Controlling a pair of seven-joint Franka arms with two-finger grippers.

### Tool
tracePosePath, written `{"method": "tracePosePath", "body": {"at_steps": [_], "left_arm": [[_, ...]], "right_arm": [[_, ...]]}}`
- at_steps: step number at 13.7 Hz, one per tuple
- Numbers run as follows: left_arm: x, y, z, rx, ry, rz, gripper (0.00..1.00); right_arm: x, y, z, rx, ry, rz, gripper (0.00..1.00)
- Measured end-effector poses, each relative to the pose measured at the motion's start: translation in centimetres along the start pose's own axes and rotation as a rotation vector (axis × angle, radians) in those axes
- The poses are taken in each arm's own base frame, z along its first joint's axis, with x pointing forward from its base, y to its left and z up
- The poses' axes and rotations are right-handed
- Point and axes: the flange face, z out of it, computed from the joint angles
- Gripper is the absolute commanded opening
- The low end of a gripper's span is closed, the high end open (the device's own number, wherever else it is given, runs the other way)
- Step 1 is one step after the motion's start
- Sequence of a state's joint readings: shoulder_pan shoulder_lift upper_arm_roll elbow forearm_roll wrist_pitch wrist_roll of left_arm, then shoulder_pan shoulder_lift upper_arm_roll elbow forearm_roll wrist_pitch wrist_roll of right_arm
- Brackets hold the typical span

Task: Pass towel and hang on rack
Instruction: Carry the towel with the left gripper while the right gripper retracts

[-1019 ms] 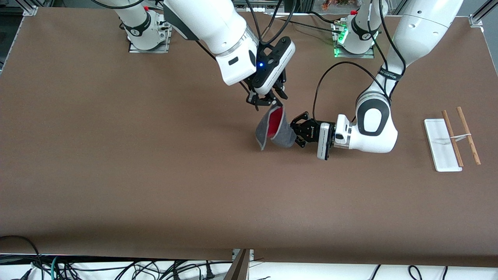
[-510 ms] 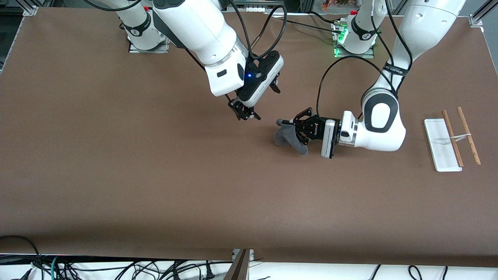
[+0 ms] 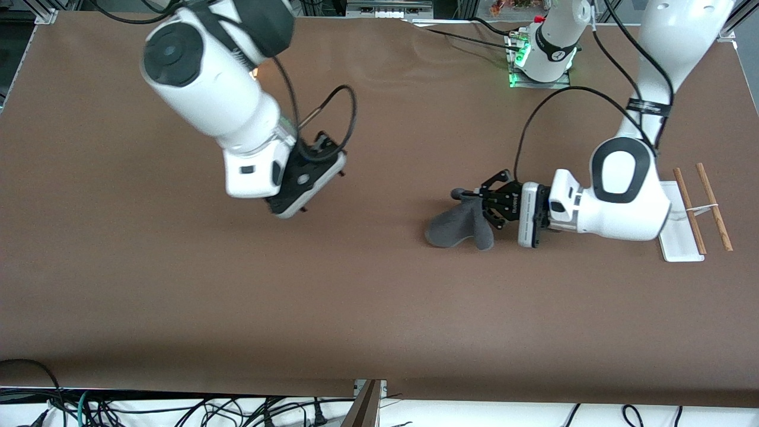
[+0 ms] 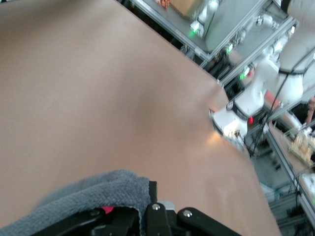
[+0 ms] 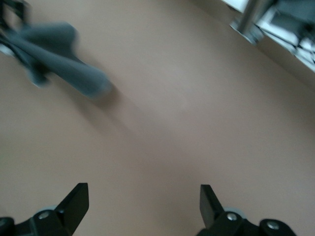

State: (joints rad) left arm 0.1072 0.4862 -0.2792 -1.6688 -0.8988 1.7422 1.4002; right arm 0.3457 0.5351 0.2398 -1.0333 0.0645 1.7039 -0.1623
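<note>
Left arm hides rack (image 3: 676, 249) base, seemingly.

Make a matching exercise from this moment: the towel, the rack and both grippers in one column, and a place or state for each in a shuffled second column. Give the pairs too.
Column 1:
1. towel
2. rack
3. left gripper
4. right gripper

Column 2:
A. open, holding nothing, over bare table toward the right arm's end
B. hanging in a dark grey fold from a gripper
C. shut on the cloth's upper edge
D. standing on the table at the left arm's end, nothing on its rods

Pairs: 1-B, 2-D, 3-C, 4-A
</note>
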Motion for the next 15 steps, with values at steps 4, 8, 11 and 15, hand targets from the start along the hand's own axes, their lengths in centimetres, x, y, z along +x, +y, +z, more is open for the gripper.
{"method": "tracePosePath", "body": {"at_steps": [4,8,11,15], "left_arm": [[-3.6,-0.4,-8.8,0.014,-0.161,0.008,0.0],[-8.1,-1.7,-16.1,0.102,-0.351,-0.026,0.0],[-9.3,-1.7,-20.6,0.201,-0.474,-0.048,0.0],[-13.4,-0.8,-28.7,0.343,-0.547,-0.148,0.0]], "right_arm": [[-4.2,7.3,-3.9,-0.046,-0.04,0.127,1.0],[-12.1,18.2,-8.1,-0.13,-0.069,0.344,1.0],[-17.9,24.3,-9.5,-0.245,-0.135,0.451,1.0],[-20.7,24.9,-12.3,-0.31,-0.137,0.481,1.0]]}}
